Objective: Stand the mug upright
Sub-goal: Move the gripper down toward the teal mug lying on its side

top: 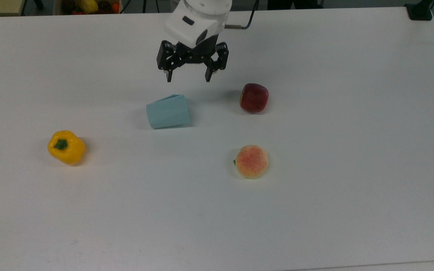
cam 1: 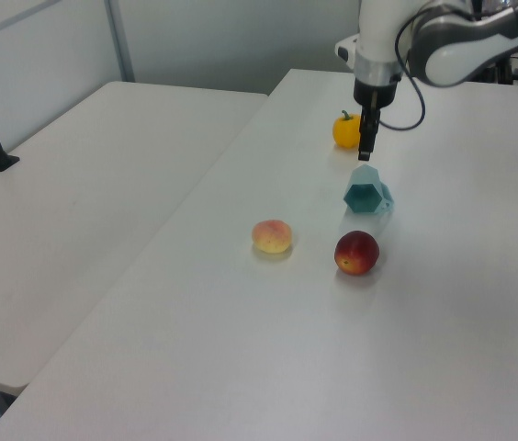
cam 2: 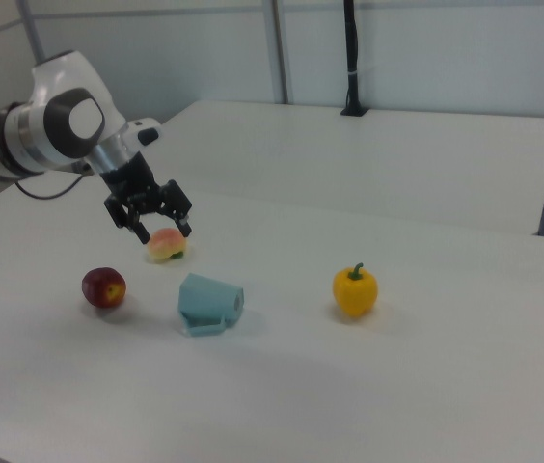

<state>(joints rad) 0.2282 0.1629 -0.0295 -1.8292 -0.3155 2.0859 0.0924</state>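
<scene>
The pale blue-green faceted mug (top: 168,111) lies on its side on the white table (top: 315,210). In the left view the mug (cam 1: 367,195) shows its open mouth toward the camera; in the right view the mug (cam 2: 210,301) has its small handle tab resting against the table. My gripper (top: 188,79) hangs open above the table, just beyond the mug toward the top view's upper edge, with nothing between its fingers. The gripper (cam 1: 364,154) hovers over the mug in the left view, and the gripper (cam 2: 164,234) is up and left of it in the right view.
A yellow pepper (top: 66,147) sits at the top view's left. A red apple (top: 254,98) and a peach (top: 251,161) lie to the mug's right. A box of fruit (top: 89,5) and a black clamp (top: 420,11) stand at the far edge.
</scene>
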